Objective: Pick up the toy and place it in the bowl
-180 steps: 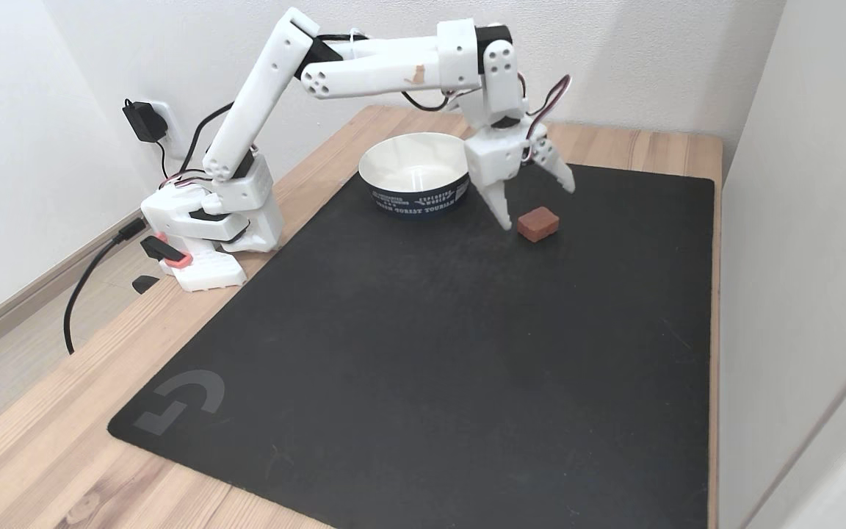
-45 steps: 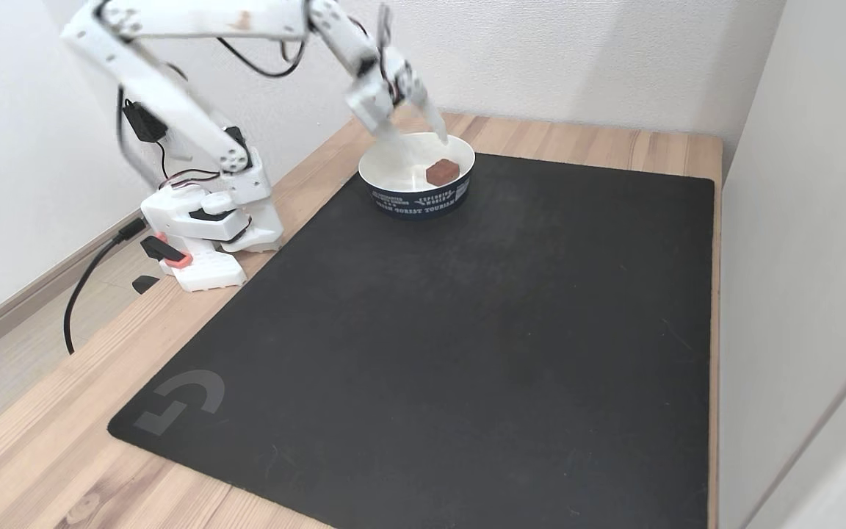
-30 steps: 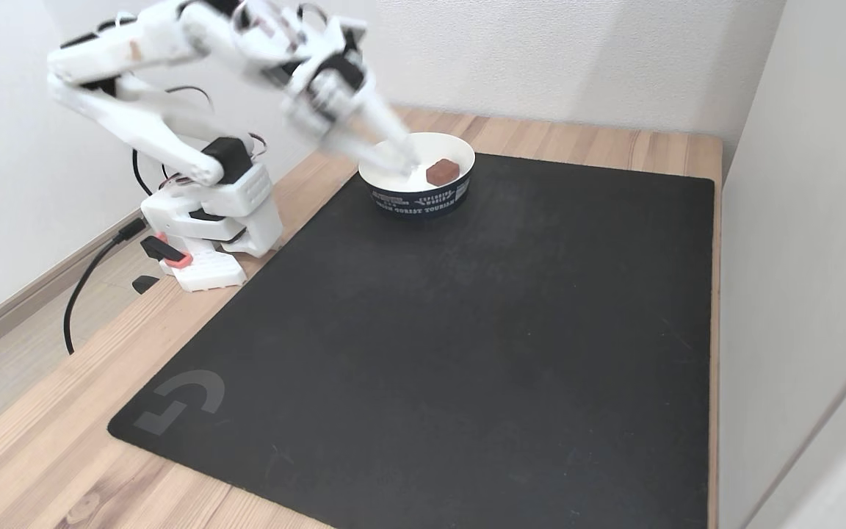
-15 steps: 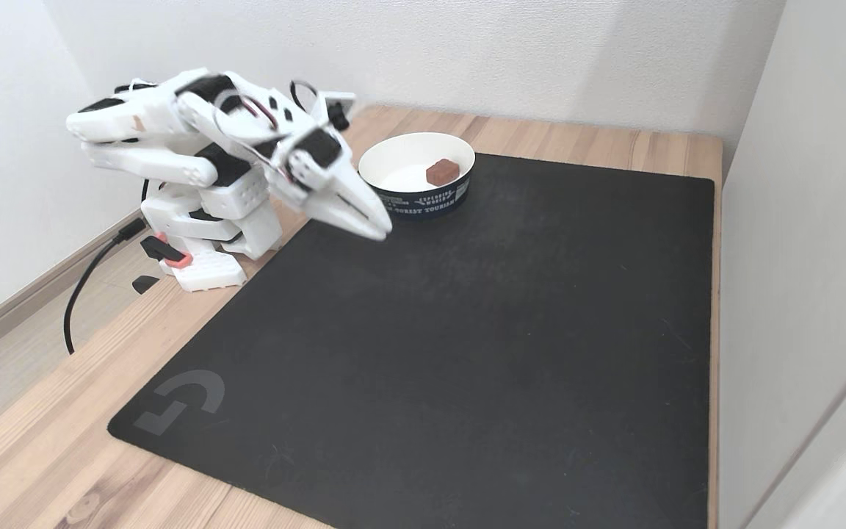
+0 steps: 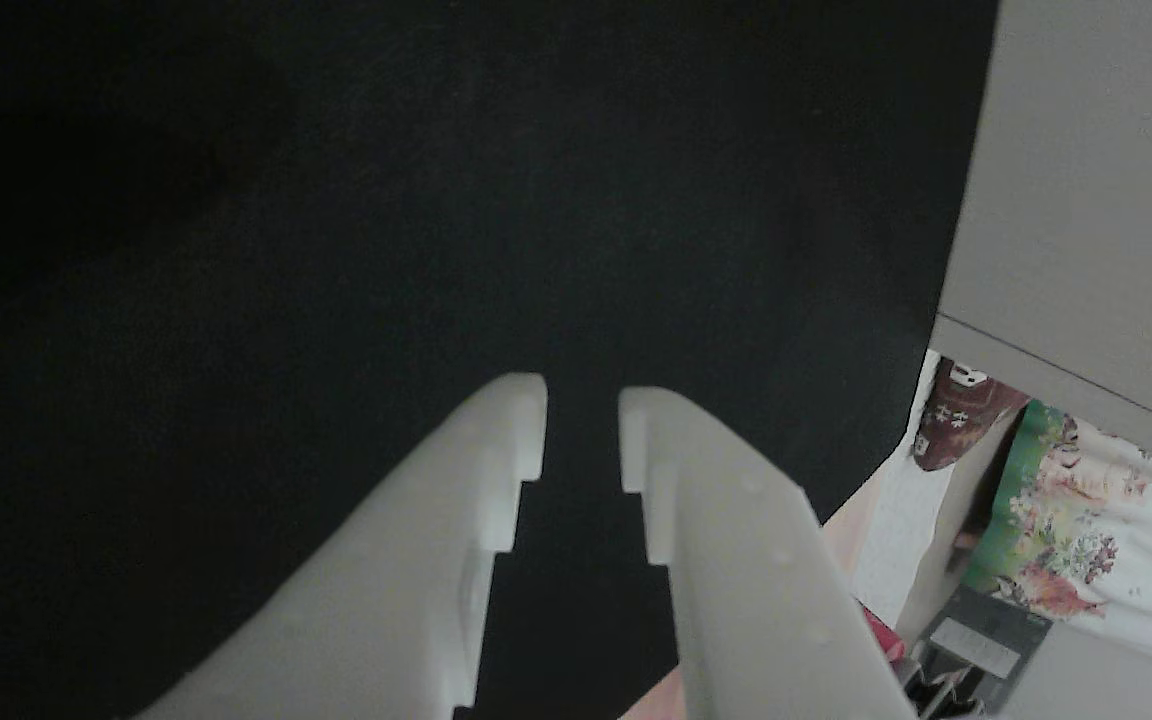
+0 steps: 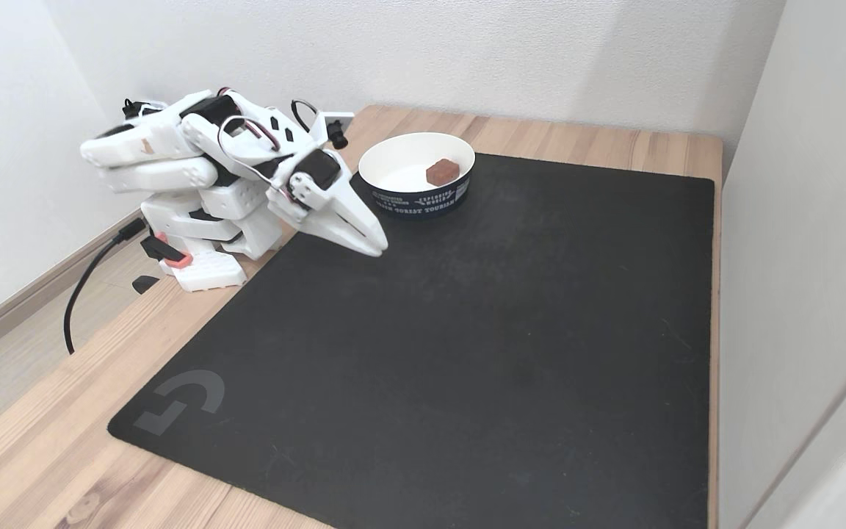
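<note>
Fixed view: your small dull-red rounded block toy (image 6: 442,171) lies inside the white paper bowl with a navy band (image 6: 416,198), up and right of the white plastic pincer (image 6: 373,246). Pincer empty, its tips slightly apart, low over the black mat (image 6: 467,330) on the wooden bench (image 6: 41,441). Nothing stands between; placement looks finished.

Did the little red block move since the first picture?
Yes. In the fixed view the small dull-red rounded block now lies inside the white bowl with the dark blue band; earlier it sat on the black mat, right of that bowl.
</note>
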`<action>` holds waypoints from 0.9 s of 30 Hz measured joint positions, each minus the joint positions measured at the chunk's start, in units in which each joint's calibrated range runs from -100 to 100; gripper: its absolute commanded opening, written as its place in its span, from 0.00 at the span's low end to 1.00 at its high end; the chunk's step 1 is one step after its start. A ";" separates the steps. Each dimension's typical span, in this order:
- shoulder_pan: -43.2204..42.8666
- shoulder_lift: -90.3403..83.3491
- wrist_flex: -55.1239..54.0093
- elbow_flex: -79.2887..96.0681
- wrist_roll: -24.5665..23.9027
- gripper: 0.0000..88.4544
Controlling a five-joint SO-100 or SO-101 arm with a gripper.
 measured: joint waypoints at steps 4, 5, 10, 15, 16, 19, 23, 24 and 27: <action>0.00 -1.75 1.60 0.09 0.00 0.03; 0.00 -1.75 1.60 0.19 0.00 0.03; 0.00 -1.75 1.60 0.19 0.00 0.03; 0.00 -1.75 1.60 0.19 0.00 0.03; 0.00 -1.75 1.60 0.19 0.00 0.03; 0.00 -1.75 1.60 0.19 0.00 0.03; 0.00 -1.75 1.60 0.19 0.00 0.03; 0.00 -1.75 1.60 0.19 0.00 0.03; 0.00 -1.75 1.60 0.19 0.00 0.03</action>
